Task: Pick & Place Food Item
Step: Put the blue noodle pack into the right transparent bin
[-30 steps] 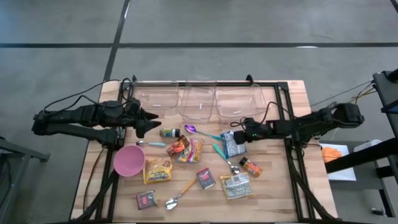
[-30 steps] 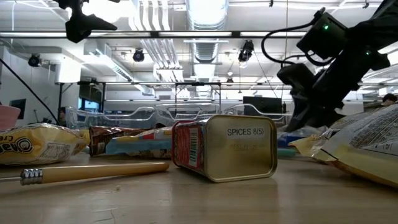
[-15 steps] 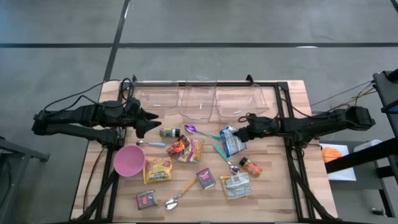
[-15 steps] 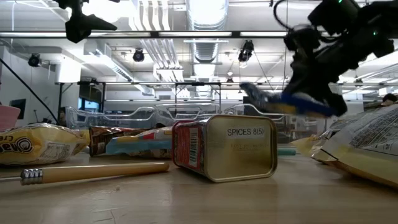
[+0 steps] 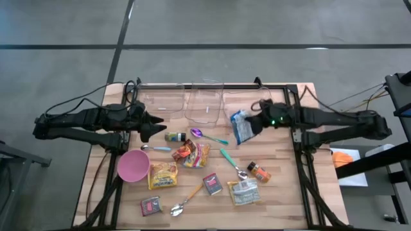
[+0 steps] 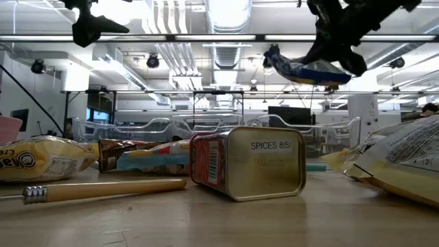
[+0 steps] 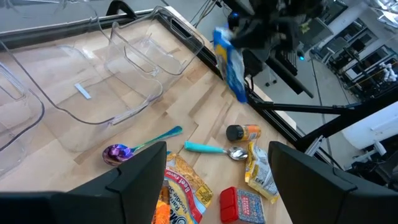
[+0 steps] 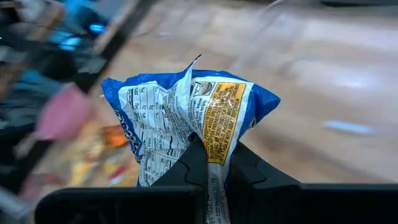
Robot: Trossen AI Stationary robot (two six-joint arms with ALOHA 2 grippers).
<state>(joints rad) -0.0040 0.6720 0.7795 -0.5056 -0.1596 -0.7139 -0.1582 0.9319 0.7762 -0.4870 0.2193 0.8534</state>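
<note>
The wooden table (image 5: pixel 282 192) carries three clear bins (image 5: pixel 205 106) in a row along its far edge. Beside the rightmost bin's front corner, the right gripper (image 5: pixel 255 123) has its fingers pinched tight on a blue snack bag (image 5: pixel 241 126), crumpled, with white nutrition print and a yellow panel, hanging clear above the tabletop. In front of the bins lie one pink bowl (image 5: pixel 133 166), four spoons and two red spice tins. The left gripper (image 5: pixel 153 122) hovers, fingers spread and empty, beside the leftmost bin.
</note>
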